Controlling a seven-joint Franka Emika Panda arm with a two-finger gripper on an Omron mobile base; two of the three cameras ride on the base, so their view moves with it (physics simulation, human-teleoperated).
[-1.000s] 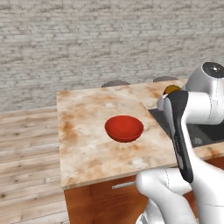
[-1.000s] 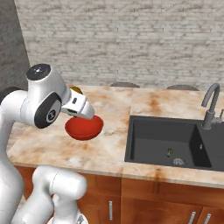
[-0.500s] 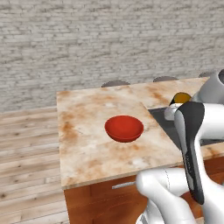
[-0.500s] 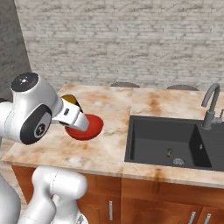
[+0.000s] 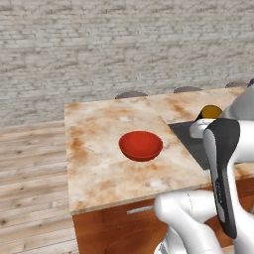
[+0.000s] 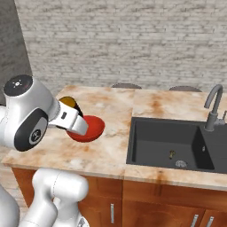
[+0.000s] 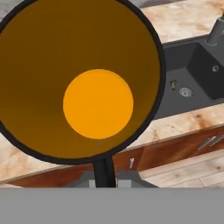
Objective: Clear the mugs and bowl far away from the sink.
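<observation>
My gripper (image 7: 104, 165) is shut on the handle of the black mug (image 7: 96, 103), whose yellow-orange inside faces the hand camera. The same mug (image 6: 68, 102) hangs above the counter just left of the bowl in the right base view, and shows behind my arm as the black mug (image 5: 212, 111) in the left base view. The glossy red bowl (image 5: 141, 145) rests upright on the marble counter; the bowl (image 6: 91, 128) lies left of the sink (image 6: 170, 144), partly behind my hand. The dark sink (image 7: 188, 83) lies beyond the mug.
A curved grey faucet (image 6: 213, 106) stands at the sink's right side. The marble counter (image 5: 99, 168) ends at a front edge over wooden cabinets (image 6: 146, 199). Stool tops (image 5: 131, 94) show behind the counter, before a brick wall.
My arm has swung, and the held black mug has come slightly lower and nearer the base. The red bowl has stayed put.
</observation>
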